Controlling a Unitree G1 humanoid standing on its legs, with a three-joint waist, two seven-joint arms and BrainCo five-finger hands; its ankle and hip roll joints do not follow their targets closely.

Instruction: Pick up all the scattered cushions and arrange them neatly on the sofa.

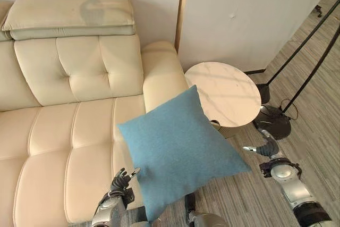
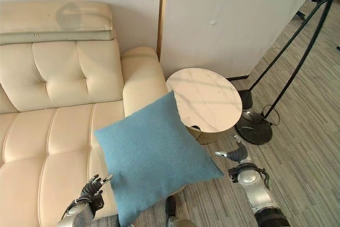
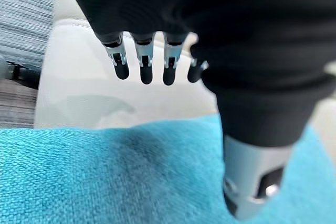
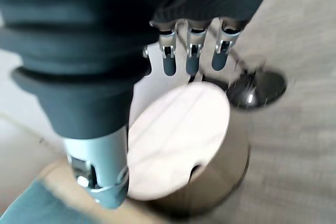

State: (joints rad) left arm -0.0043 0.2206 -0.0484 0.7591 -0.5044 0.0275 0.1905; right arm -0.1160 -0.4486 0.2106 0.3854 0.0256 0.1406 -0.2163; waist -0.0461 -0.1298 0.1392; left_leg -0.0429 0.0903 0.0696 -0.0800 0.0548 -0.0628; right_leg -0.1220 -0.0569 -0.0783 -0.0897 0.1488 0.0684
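Observation:
A square blue cushion (image 1: 178,150) stands tilted on one corner in front of the cream sofa (image 1: 64,131), overlapping the seat's right front corner and the armrest. Whether it rests on the sofa or is off it I cannot tell. My left hand (image 1: 121,182) is just left of the cushion's lower edge with its fingers (image 3: 144,64) straight and open above the blue fabric (image 3: 105,177), holding nothing. My right hand (image 1: 265,147) hangs open to the right of the cushion, a gap apart from it, with its fingers (image 4: 191,51) straight, pointing toward the round table.
A round marble-topped side table (image 1: 223,91) stands against the sofa's right armrest, right behind the cushion. A floor lamp's dark round base (image 1: 273,120) and slanted poles stand to its right on the striped wooden floor. A pale headrest pad (image 1: 69,14) tops the sofa back.

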